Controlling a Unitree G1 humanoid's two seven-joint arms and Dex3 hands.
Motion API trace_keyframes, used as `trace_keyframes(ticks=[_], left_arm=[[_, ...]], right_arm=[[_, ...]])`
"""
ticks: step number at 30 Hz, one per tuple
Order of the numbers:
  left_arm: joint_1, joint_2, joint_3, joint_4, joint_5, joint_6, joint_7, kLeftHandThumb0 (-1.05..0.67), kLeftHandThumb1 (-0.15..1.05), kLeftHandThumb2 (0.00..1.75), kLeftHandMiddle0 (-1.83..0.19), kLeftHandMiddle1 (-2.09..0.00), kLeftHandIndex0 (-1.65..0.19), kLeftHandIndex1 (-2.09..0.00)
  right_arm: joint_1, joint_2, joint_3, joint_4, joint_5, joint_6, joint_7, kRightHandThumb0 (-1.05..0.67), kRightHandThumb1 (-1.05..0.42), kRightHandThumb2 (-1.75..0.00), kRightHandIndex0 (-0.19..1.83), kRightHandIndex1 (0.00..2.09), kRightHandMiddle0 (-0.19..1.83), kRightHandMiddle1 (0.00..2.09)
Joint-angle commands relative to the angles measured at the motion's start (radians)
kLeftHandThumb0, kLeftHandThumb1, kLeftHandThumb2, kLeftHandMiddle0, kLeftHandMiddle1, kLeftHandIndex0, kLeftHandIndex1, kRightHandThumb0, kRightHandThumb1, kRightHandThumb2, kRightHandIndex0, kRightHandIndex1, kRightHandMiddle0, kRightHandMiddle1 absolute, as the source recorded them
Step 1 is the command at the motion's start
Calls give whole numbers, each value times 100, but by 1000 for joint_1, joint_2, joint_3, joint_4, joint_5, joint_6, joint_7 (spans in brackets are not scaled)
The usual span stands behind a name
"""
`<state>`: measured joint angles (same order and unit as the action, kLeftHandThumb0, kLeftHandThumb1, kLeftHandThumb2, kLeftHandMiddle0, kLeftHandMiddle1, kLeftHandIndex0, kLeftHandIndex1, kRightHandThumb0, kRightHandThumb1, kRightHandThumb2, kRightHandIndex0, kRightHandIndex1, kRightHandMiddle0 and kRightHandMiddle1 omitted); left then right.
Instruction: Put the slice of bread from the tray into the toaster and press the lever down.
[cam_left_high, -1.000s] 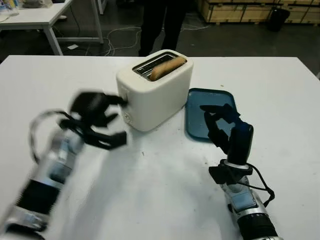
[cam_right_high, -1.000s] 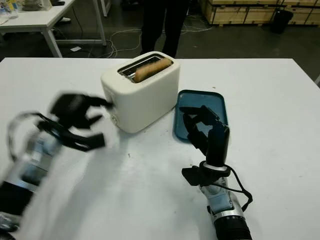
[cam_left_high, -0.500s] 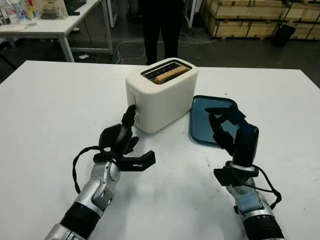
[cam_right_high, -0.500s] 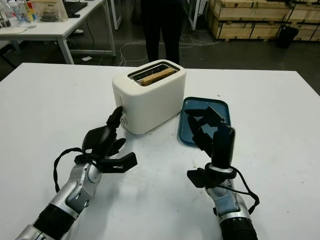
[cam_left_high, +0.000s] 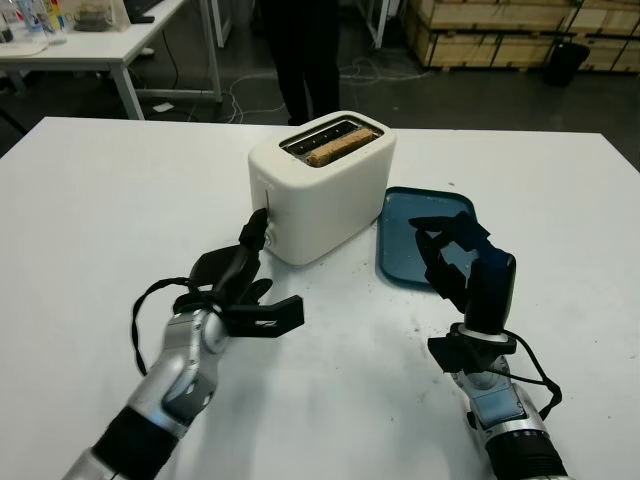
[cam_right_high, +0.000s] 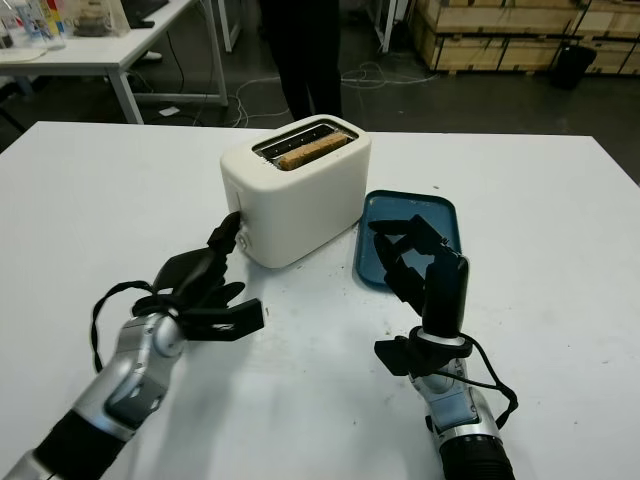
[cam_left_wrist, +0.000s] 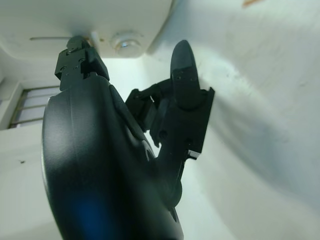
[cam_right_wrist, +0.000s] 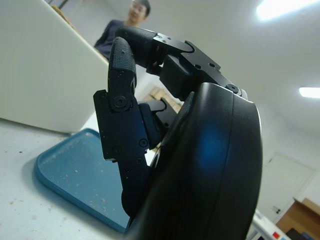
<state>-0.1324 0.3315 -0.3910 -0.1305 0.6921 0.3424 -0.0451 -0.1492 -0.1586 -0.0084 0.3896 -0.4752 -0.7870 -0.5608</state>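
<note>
Far left first: our left hand (cam_left_high: 240, 290) sits on the near-left side of the white toaster (cam_left_high: 322, 185), empty and open, one fingertip reaching up to the lever (cam_left_high: 262, 222) on the toaster's near end. Whether it's actually touching the lever, we can't tell. The bread slice (cam_left_high: 334, 147) is already down in the slot, just its top edge peeking out.

What could go wrong: if that fingertip slides off the small lever, the press won't latch. Pushing at an angle could also shove the toaster away across the table (cam_left_high: 90, 230).

To the right, the blue tray (cam_left_high: 405, 235) lies bare just beside the toaster, and our right hand (cam_left_high: 455, 260) is held upright at its near edge, holding nothing, fingers bent and closed.

Compared with half a second ago, our left arm has swung a bit further left and the bread looks about as deep. The right hand hasn't moved.
</note>
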Motion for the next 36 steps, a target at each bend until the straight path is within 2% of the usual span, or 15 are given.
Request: trace_keyframes(ticks=[1,3,6,9,14,16,19,24,25,27,29,30,32,36], left_arm=[[26,-39,16,-63,-10,-135,121,-24,65,93,-82,-150,-104,-6],[46,-63,53,-75,-12,-204,250,-23,66,95,-79,-169,-102,-4],[49,-104,107,-54,-35,-325,420,-26,74,90,-77,-174,-98,-2],[32,-140,162,-18,-72,-433,513,-25,87,71,-77,-174,-98,-1],[-10,-172,247,25,-137,-498,537,-35,92,58,-60,-170,-100,-2],[-22,-178,275,38,-185,-523,521,-37,92,53,-54,-158,-99,-2],[-36,-199,318,58,-304,-575,484,-40,92,45,-51,-145,-100,-4],[-32,-226,353,78,-423,-630,416,-42,92,35,-50,-151,-101,-10],[-26,-233,354,80,-427,-638,412,-42,92,34,-49,-154,-97,-23],[-15,-247,354,88,-417,-655,420,-43,92,34,-49,-162,-58,-110],[-3,-268,356,94,-406,-660,433,-44,92,33,-53,-171,-47,-144],[2,-277,357,94,-404,-657,435,-43,92,31,-59,-173,-45,-157],[18,-299,354,92,-402,-645,437,-42,92,31,-66,-174,-44,-170],[39,-324,347,107,-388,-656,442,-40,92,33,-72,-175,-43,-174]], right_arm=[[-15,-4,-5,1,18,-17,4,-43,-92,-25,79,155,79,88],[-17,-4,-4,6,18,-20,6,-43,-92,-25,80,153,79,87],[-21,0,0,12,22,-22,10,-44,-92,-25,80,148,80,85],[-23,2,7,13,31,-20,26,-42,-92,-25,80,146,80,84],[-19,21,7,-10,118,34,102,-42,-92,-25,74,145,78,80],[-17,34,0,-28,176,77,147,-42,-92,-25,72,149,77,77],[-20,47,-23,-75,275,189,223,-44,-92,-27,69,145,76,75],[-80,49,-90,-89,424,293,306,-40,-92,-25,70,131,78,66],[-92,51,-103,-93,440,310,309,-41,-92,-25,72,130,80,64],[-106,51,-120,-109,451,345,313,-43,-92,-23,73,125,84,58],[-111,51,-130,-124,452,369,317,-45,-92,-21,74,124,87,53],[-112,52,-133,-130,452,378,319,-46,-92,-20,76,125,90,49],[-111,55,-137,-136,445,383,318,-46,-92,-18,79,126,95,45],[-102,65,-135,-150,429,377,319,-49,-92,-18,83,128,102,38]])
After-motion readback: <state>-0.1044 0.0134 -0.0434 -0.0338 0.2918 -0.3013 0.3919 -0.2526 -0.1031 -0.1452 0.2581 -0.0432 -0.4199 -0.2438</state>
